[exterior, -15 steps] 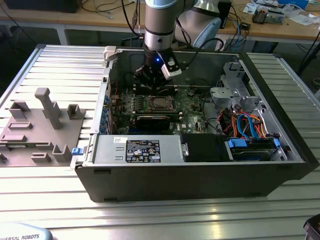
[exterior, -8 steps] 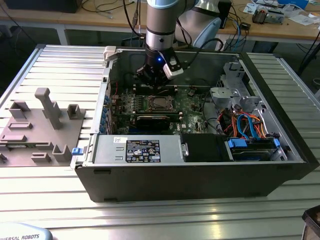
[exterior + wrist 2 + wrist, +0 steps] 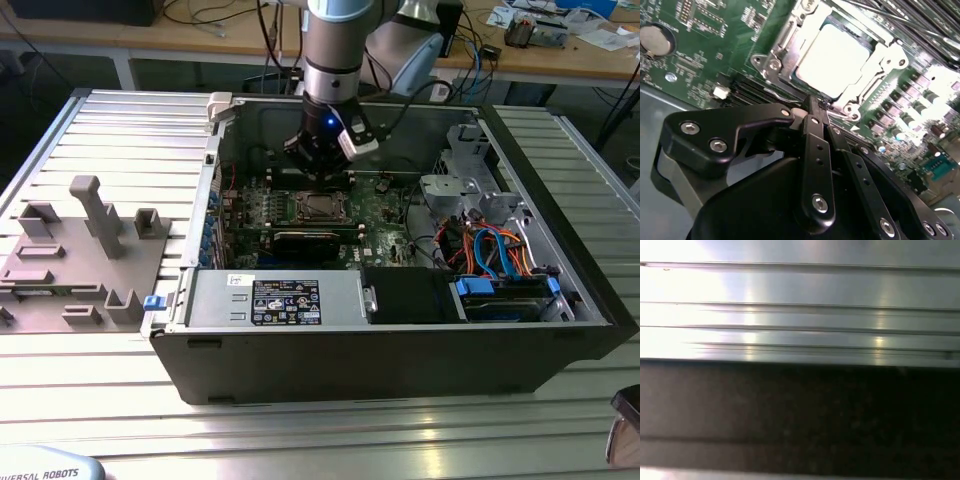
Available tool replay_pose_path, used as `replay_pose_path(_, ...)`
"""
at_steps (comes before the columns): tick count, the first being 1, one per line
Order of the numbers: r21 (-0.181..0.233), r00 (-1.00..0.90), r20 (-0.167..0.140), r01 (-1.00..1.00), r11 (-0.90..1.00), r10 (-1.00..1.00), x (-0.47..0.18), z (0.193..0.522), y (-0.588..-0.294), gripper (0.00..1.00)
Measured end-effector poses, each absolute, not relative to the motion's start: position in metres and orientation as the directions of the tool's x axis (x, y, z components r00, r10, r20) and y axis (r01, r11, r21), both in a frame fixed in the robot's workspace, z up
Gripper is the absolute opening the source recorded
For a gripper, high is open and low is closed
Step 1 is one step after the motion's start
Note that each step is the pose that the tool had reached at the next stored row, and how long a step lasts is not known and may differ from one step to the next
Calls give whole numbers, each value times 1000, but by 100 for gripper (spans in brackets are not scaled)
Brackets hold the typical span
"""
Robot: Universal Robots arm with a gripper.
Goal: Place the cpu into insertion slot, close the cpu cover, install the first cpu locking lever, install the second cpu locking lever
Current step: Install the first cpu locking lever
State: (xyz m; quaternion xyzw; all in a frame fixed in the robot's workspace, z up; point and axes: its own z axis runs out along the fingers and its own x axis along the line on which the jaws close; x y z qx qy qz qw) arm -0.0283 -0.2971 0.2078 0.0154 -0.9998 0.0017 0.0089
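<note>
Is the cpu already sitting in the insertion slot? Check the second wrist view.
Yes, the cpu lies flat inside the insertion slot, framed by the cpu cover.

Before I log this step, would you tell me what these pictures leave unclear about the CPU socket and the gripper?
- Locking levers: in the second wrist view, the gripper covers the near edge of the cpu cover, so the lever state there is hidden.
- The cpu: glare washes out its top in the second wrist view.
- Insertion slot: too small in the exterior view to judge seating.
- Gripper contact: its tip meets the cover's edge; touching or not is unclear.
</note>
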Motion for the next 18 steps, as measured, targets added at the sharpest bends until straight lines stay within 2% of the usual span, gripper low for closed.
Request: replay_pose_path(18,-17,-999,18,-31,999,-31,-10,202,-294,11)
